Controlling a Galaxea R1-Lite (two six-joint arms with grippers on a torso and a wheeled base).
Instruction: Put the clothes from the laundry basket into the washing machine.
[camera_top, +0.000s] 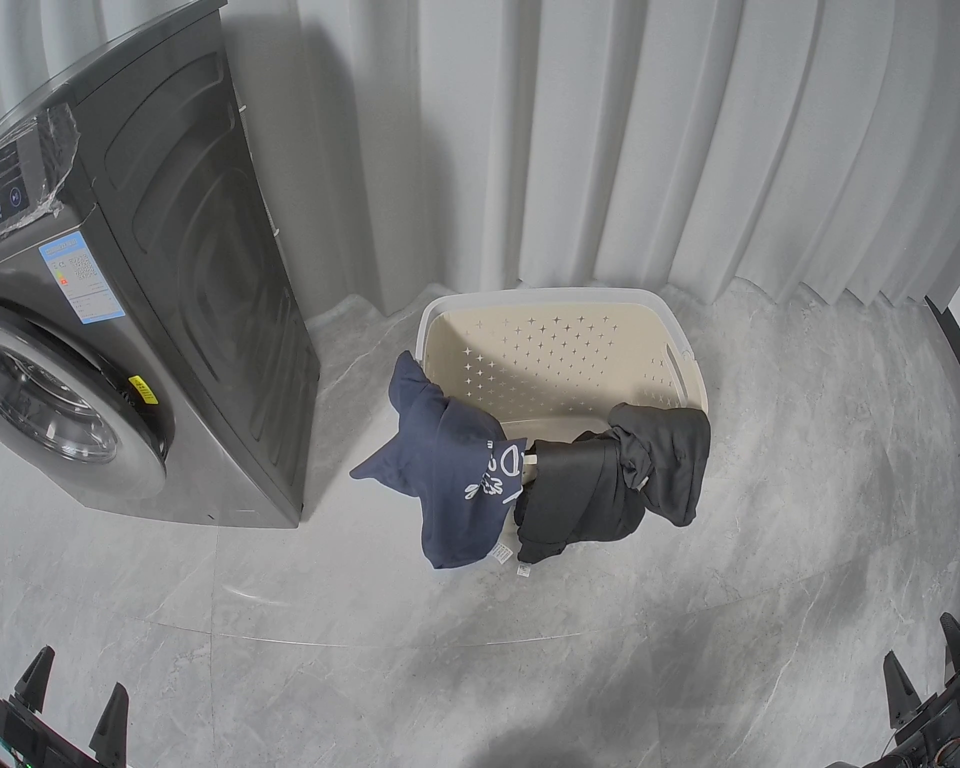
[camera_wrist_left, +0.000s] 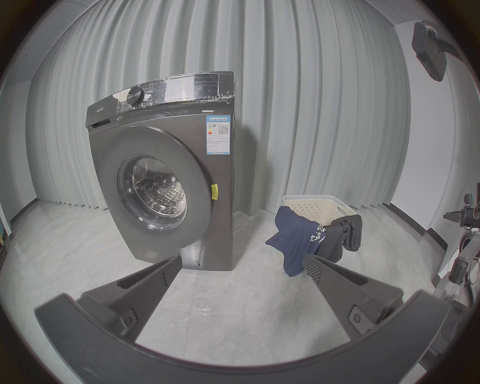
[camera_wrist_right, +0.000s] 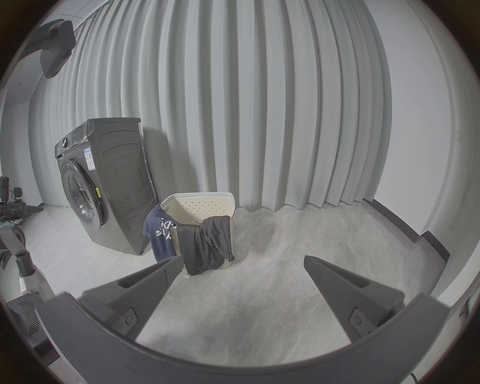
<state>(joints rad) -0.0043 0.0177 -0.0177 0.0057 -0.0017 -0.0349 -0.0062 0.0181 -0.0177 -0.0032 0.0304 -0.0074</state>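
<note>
The laundry basket (camera_top: 556, 298), cream with a pale rim and small star-shaped holes in its walls, stands on the grey marbled floor (camera_top: 400, 650) close to the pleated white curtain (camera_top: 600, 130). To its left, a little apart from it, stands the dark grey washing machine (camera_top: 190, 250), whose round glass door (camera_wrist_left: 152, 192) stands slightly ajar from the front.

Two pieces of clothing hang over the basket's near rim. The navy garment (camera_top: 450, 470), with a white print, is draped over the near left corner and falls down the outside wall, one flap spreading toward the washing machine. The black garment (camera_top: 600, 485) lies over the near rim beside it, bunched up at the near right corner and hanging down the outside. The two garments meet around the middle of the rim, and small white tags show at their lower edges.

Both arms are low and well short of the basket. The left pincer (camera_top: 76, 688) sits at the lower left edge of the head view with its jaws apart and nothing between them. The right pincer (camera_top: 922, 655) sits at the lower right edge, also spread wide and holding nothing
</note>
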